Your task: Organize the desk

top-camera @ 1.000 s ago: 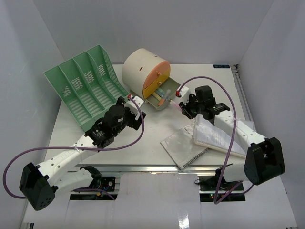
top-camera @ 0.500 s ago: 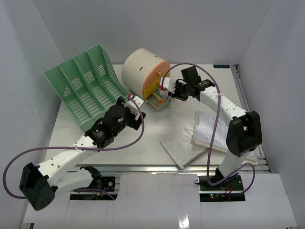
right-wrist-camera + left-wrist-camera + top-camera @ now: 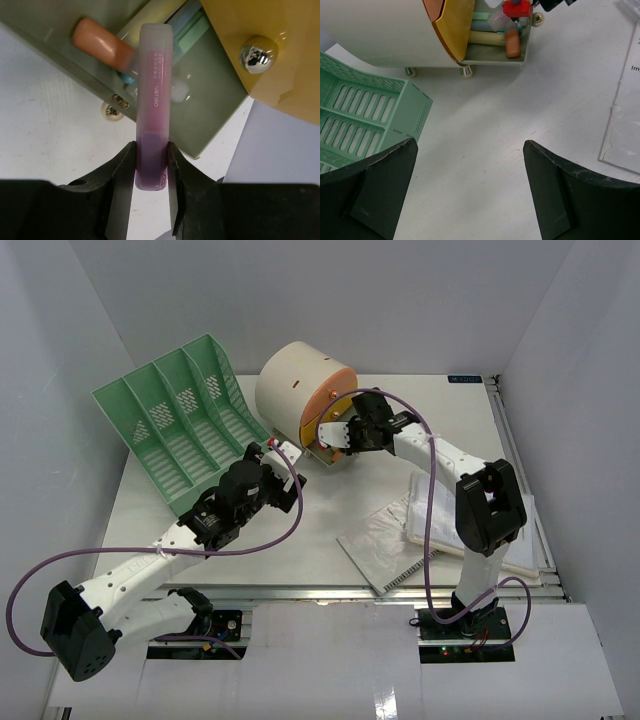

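The desk (image 3: 330,510) is a wide white tabletop. At its back stands a cream drum-shaped drawer unit (image 3: 290,390) with its grey-green drawer (image 3: 210,100) pulled open. My right gripper (image 3: 151,150) is shut on a pink-purple highlighter (image 3: 155,75), whose far end reaches over the drawer. Inside lie an orange marker (image 3: 100,42) and several pastel pens. In the top view the right gripper (image 3: 345,435) is at the drawer's mouth. My left gripper (image 3: 469,142) hangs open above bare desk, nothing between its fingers, just in front of the drawer unit (image 3: 380,30).
A green slotted file rack (image 3: 175,425) stands at the back left, its corner close to my left finger (image 3: 380,190). A spiral notebook (image 3: 385,545) and a stack of papers (image 3: 450,520) lie at the front right. The drawer's yellow face carries a chrome knob (image 3: 257,52).
My right arm has moved a short way left from beside the open drawer to its mouth, carrying the highlighter. The left arm has not moved.
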{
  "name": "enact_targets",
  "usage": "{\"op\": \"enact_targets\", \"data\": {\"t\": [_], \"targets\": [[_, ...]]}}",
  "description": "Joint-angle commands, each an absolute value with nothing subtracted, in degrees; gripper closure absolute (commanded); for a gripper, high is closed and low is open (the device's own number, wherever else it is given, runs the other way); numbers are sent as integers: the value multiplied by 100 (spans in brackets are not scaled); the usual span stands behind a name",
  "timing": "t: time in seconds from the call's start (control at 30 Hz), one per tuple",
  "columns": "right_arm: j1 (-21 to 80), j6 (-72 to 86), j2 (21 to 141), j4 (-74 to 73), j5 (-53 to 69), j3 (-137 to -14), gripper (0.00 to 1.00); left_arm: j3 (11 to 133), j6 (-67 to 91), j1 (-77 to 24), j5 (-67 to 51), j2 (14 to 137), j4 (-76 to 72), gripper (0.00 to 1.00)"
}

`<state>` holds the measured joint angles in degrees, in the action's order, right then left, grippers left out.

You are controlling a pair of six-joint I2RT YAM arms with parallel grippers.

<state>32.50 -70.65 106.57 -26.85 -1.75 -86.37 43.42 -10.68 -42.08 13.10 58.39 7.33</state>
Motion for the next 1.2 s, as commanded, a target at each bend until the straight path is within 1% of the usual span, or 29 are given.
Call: {"op": "enact_targets", "data": {"t": [0.0, 0.07, 0.13, 0.2, 0.23, 0.27, 0.37, 0.43, 0.5, 0.57, 0.6, 0.7, 0.77, 0.8, 0.87, 0.93, 1.0, 1.1, 1.17], "targets": [[3340, -7313, 10767, -2240, -624, -9017, 79, 4298, -1081, -4166, 1389, 5660, 686, 2], [3369, -7379, 10789, -2100, -664, -9006, 71, 4300, -1084, -4166, 1386, 5669, 686, 2], [3397, -7384, 10815, -1931, -693, -8996, 59, 4307, -1082, -4166, 1380, 5669, 686, 2], [3443, -7297, 10861, -1623, -804, -8936, 34, 4304, -1092, -4166, 1380, 5669, 686, 2], [3466, -7238, 10885, -1484, -937, -8874, 28, 4296, -1099, -4165, 1383, 5670, 684, 2], [3483, -7166, 10907, -1372, -1021, -8851, 23, 4285, -1099, -4159, 1400, 5676, 672, 2], [3482, -6800, 10912, -1303, -1081, -8882, 18, 4272, -1100, -4155, 1403, 5688, 657, 2], [3473, -6415, 10782, -1310, -1034, -8855, 17, 4271, -1105, -4148, 1376, 5693, 650, 2], [3417, -5953, 10537, -1319, -740, -8775, 17, 4267, -1089, -4148, 1310, 5692, 650, 2], [3275, -5343, 10194, -1335, -233, -8617, 17, 4263, -1059, -4141, 1216, 5703, 643, 2], [3200, -5080, 10047, -1330, 30, -8474, 21, 4257, -1043, -4128, 1158, 5716, 636, 2], [2862, -4016, 9432, -1284, 998, -8065, 40, 4245, -946, -4086, 917, 5794, 615, 2], [2458, -3258, 9211, -1282, 1975, -7791, 62, 4246, -868, -4069, 623, 5848, 608, 2], [2235, -2994, 9061, -1269, 2435, -7562, 68, 4252, -829, -4062, 453, 5900, 627, 2], [1822, -2635, 8822, -1239, 3211, -7184, 76, 4271, -789, -4061, 209, 5993, 650, 2], [1402, -2174, 8677, -1239, 3796, -6987, 80, 4279, -737, -4053, 35, 6056, 658, 2], [1064, -1937, 8418, -1212, 4372, -6729, 81, 4292, -696, -4052, -151, 6140, 635, 2], [538, -1811, 7921, -949, 4859, -6169, 82, 4333, -624, -4052, -589, 6293, 598, 2], [327, -1815, 7634, -625, 5076, -5524, 83, 4363, -565, -4052, -843, 6424, 535, 2]]}}
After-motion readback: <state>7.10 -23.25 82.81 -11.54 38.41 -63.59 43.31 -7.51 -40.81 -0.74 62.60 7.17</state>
